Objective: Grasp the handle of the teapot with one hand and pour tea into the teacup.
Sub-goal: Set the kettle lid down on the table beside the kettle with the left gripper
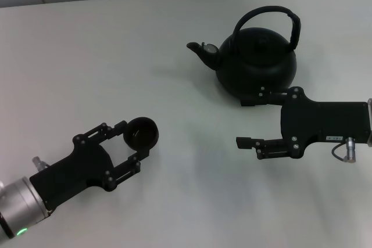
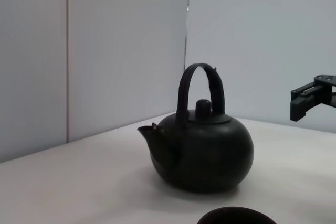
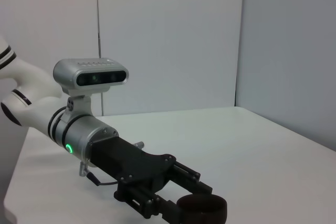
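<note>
Left hand (image 1: 139,142): fingers spread, flanking the teacup (image 1: 142,132) at the near left of the white table (image 1: 192,201); contact not discernible. Right hand (image 1: 245,121): wide open, empty, just in front of the teapot (image 1: 256,62), fingertips raised clear of the pot. Teapot: upright at far right, handle (image 1: 273,15) arched overhead, spout facing left, well apart from the teacup.

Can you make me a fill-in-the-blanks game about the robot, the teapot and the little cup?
1. The small round black teacup sits between the fingers of the ____ gripper.
2. The big round matte-black teapot has its short spout pointing toward the robot's ____ side.
3. The right gripper is wide ____, beside the teapot.
4. Nothing grips the arched black handle ____.

Missing words: left; left; open; yet
</note>
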Tool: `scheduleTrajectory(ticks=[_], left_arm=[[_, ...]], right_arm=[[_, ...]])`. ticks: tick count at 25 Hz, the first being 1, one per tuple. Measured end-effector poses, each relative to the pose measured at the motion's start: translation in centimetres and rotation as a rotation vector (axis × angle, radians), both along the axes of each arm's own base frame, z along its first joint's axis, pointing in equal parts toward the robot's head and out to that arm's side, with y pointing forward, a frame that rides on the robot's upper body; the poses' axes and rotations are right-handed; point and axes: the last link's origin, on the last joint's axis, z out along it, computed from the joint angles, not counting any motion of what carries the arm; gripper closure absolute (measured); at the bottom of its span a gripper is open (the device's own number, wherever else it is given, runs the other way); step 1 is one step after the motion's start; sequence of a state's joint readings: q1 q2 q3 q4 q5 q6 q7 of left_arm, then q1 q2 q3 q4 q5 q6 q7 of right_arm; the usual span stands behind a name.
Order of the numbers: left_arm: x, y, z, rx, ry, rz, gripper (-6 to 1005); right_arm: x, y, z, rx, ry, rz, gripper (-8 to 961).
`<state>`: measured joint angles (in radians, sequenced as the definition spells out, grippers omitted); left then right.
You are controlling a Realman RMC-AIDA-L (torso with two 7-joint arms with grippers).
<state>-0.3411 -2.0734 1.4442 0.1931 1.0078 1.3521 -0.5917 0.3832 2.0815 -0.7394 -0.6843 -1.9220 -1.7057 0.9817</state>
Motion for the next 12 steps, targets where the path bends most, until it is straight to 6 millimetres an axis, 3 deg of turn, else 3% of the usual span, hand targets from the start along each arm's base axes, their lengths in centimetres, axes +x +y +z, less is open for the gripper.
scheduleTrajectory(ticks=[12], left_arm=[[0.3,1.1,-0.5,-0.019,0.024,0.024,349]], right_arm=[[0.1,0.0,0.1,0.01,0.002,-0.009,169]])
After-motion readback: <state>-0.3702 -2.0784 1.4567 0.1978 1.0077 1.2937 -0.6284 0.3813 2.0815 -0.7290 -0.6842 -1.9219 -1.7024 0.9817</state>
